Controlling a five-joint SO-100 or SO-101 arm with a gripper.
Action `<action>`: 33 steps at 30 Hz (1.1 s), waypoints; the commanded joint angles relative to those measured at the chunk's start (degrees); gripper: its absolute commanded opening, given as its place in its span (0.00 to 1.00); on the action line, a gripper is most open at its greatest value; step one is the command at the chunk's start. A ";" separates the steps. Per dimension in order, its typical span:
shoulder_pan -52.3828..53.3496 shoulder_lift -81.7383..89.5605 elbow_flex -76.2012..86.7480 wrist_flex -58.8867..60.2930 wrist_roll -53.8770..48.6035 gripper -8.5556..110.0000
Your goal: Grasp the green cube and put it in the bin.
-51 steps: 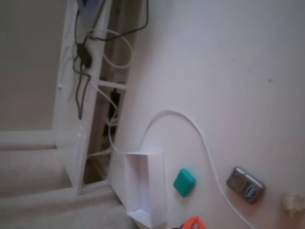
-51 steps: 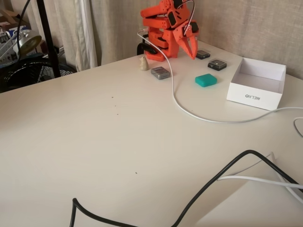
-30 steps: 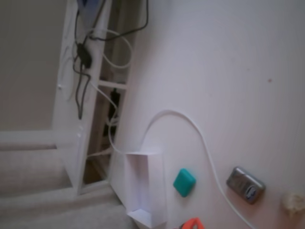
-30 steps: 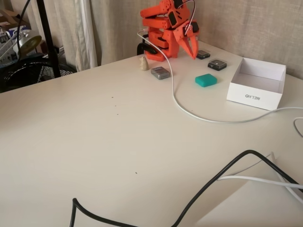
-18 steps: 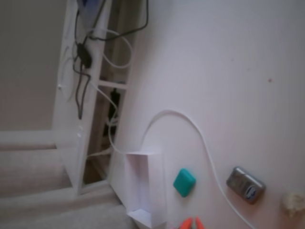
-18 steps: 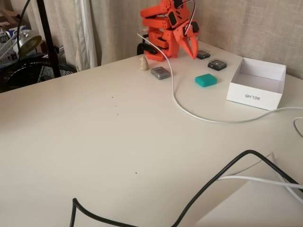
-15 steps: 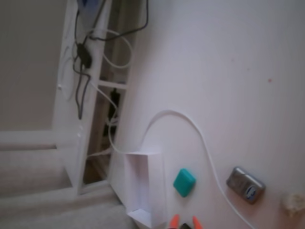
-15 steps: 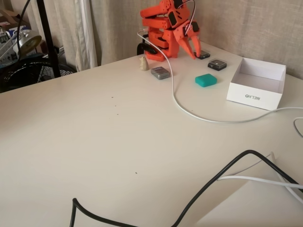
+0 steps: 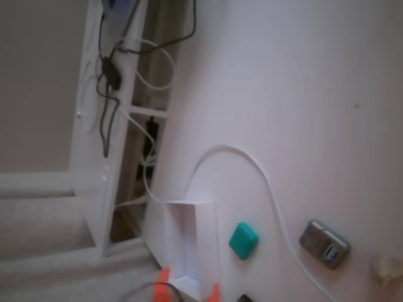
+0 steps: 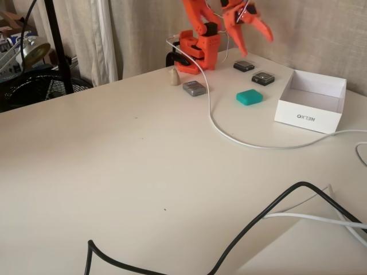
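gripper [image 10: 253, 41] spread wide, holding nothing, raised well above the table [image 10: 114, 160]; green cube [image 10: 249, 97] lies flat on the table between white bin [image 10: 309, 117] and grey gadget [image 10: 194, 88], just beside the white cable [image 10: 229, 136]

The green cube [image 9: 243, 240] lies just beside the bin [image 9: 191, 245] (apart from it), on the table [image 9: 302, 113].
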 commanded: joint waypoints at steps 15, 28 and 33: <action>9.40 -39.73 -18.02 1.14 1.93 0.39; 7.56 -48.34 -18.11 -2.37 1.85 0.39; 5.45 -49.57 -18.11 -2.64 1.76 0.39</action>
